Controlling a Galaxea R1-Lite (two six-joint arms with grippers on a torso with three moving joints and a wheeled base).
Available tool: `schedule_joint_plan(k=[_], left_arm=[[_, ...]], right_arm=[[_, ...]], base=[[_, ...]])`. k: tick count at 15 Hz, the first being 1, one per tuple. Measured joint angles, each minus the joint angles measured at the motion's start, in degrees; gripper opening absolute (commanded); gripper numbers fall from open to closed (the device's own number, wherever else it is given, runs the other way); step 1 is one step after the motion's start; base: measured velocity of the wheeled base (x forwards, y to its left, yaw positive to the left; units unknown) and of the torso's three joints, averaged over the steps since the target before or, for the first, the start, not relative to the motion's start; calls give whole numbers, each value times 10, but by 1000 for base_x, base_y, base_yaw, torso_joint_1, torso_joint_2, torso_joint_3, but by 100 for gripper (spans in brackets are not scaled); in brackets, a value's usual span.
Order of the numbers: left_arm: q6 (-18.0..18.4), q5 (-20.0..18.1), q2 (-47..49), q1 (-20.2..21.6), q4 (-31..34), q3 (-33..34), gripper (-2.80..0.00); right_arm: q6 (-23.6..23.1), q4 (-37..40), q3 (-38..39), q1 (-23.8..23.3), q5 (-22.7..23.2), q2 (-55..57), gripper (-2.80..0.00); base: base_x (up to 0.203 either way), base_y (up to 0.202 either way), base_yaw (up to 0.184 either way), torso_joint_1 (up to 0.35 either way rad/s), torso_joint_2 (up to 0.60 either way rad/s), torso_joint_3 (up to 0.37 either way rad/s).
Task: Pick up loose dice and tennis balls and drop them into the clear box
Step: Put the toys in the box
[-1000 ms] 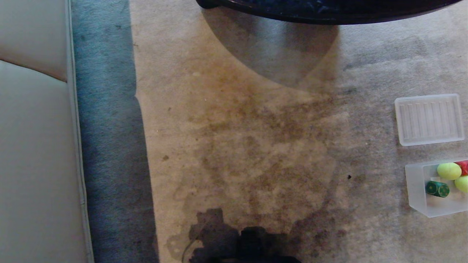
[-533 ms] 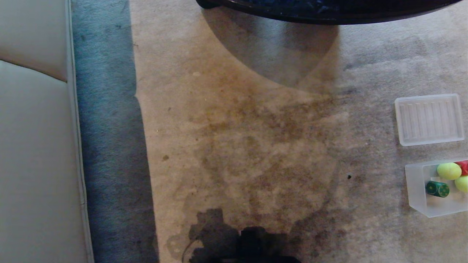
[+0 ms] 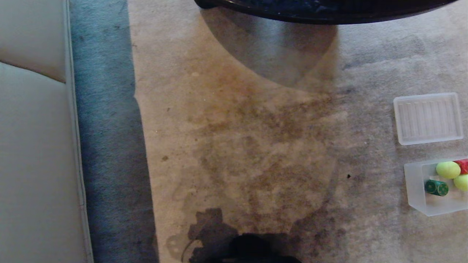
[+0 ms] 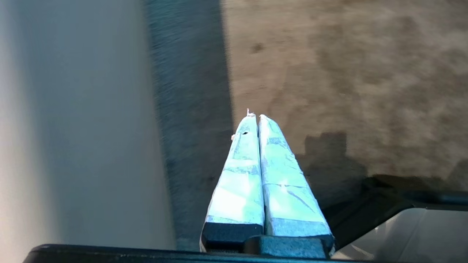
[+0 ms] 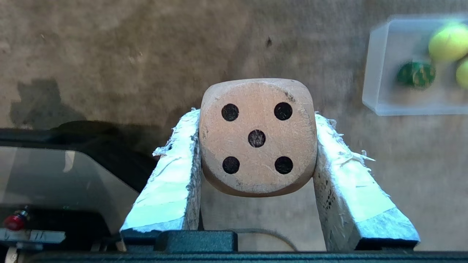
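My right gripper (image 5: 256, 122) is shut on a beige die (image 5: 257, 137) with dark pips, five-pip face toward the wrist camera, held above the carpet. The clear box (image 5: 373, 73) lies ahead and off to one side of it. In the head view the clear box (image 3: 415, 190) sits on the carpet at the right edge. It holds two tennis balls (image 3: 448, 170) (image 3: 461, 182), a dark green die (image 3: 436, 187) and a red die (image 3: 463, 165). My left gripper (image 4: 255, 117) is shut and empty, parked over the carpet by the sofa. Neither gripper shows in the head view.
A flat ribbed clear lid (image 3: 428, 118) lies on the carpet just beyond the box. A beige sofa (image 3: 33, 146) runs along the left side. A dark round table (image 3: 329, 9) overhangs the far edge and casts a shadow. My own shadow falls on the carpet at the near edge.
The whole head view has slid very slightly to the left, so the camera has moved. Nothing on the floor has moved.
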Motion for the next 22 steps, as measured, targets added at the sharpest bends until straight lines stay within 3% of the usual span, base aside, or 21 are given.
schedule_joint_plan(k=[22], left_arm=[[0, 0, 0, 1, -1, 0, -280]], right_arm=[[0, 0, 0, 0, 1, 0, -280]], base=[[1, 10, -156, 3, 3, 2]])
